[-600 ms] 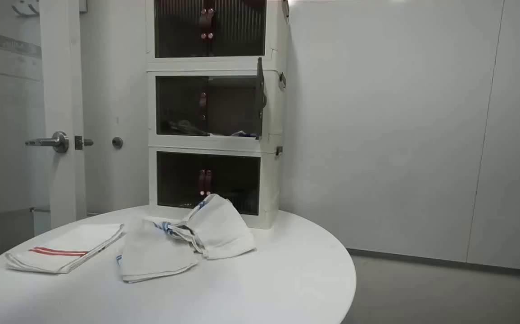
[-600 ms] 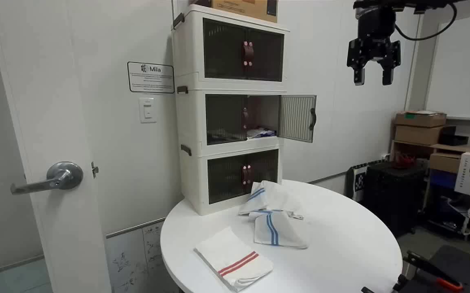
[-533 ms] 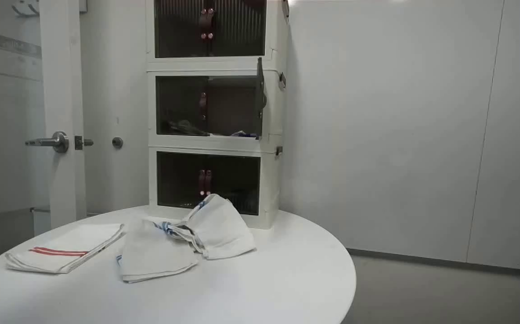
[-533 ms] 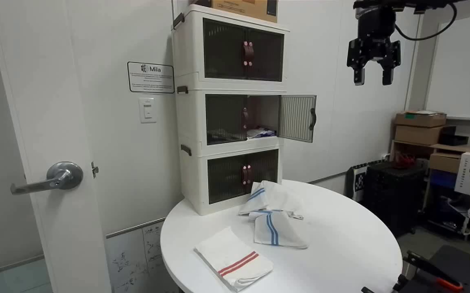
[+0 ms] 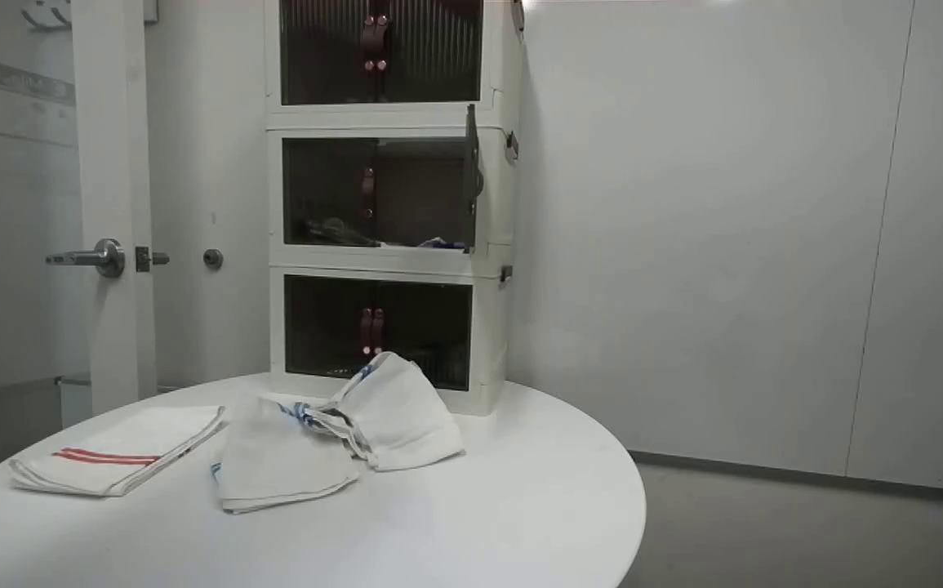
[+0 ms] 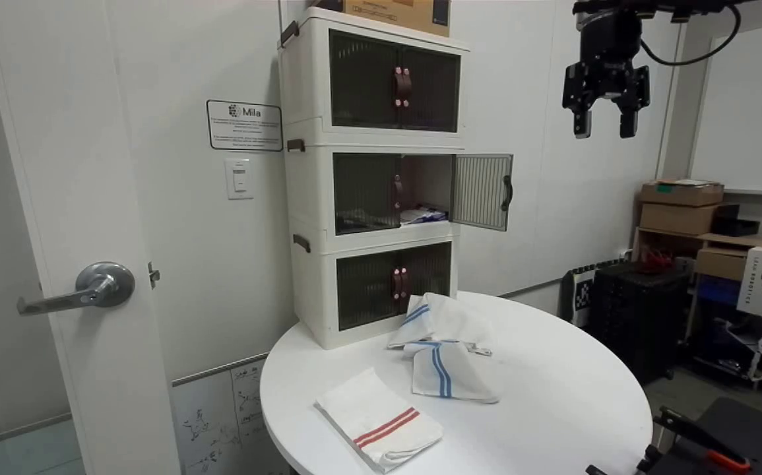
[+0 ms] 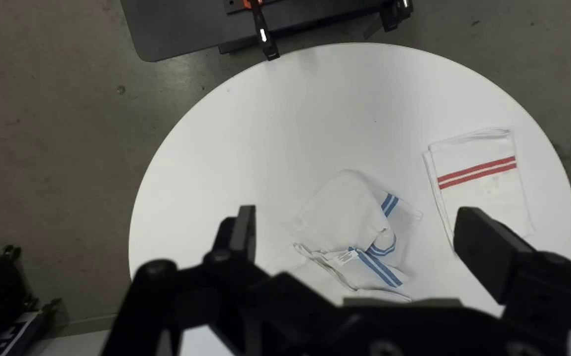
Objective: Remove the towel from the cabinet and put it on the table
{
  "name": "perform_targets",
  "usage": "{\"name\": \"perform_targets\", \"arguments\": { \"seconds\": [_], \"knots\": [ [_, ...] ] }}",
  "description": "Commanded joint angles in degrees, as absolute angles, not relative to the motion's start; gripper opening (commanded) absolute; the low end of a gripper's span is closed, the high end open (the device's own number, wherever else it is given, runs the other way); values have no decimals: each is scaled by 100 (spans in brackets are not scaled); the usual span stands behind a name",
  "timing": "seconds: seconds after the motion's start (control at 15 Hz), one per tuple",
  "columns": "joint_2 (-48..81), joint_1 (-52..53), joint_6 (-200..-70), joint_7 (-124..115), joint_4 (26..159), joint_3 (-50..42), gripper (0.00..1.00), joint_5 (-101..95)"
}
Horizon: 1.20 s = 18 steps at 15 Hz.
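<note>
As nothing has visibly shifted, we enter: gripper point(image 6: 605, 126), spread, unladen; blue-striped towelling point(image 6: 446, 356), on table point(image 6: 552, 396); task seemingly paused.

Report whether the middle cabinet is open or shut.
The middle cabinet is half open: in both exterior views, its door at picture right stands swung out, while its door at picture left is shut.
</note>
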<state>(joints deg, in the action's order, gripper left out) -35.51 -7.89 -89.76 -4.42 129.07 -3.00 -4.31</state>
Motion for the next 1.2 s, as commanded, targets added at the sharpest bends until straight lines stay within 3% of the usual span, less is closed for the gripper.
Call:
{"name": "perform_targets", "arguments": {
  "seconds": [0.0,0.73,1.13],
  "knots": [
    [-3547,-734,-8965,-464,12896,-341,100,-452],
    [-3515,-729,-8975,-476,12904,-332,100,-449],
    [-3417,-612,-9701,-173,13128,-394,100,-476]
  ]
}}
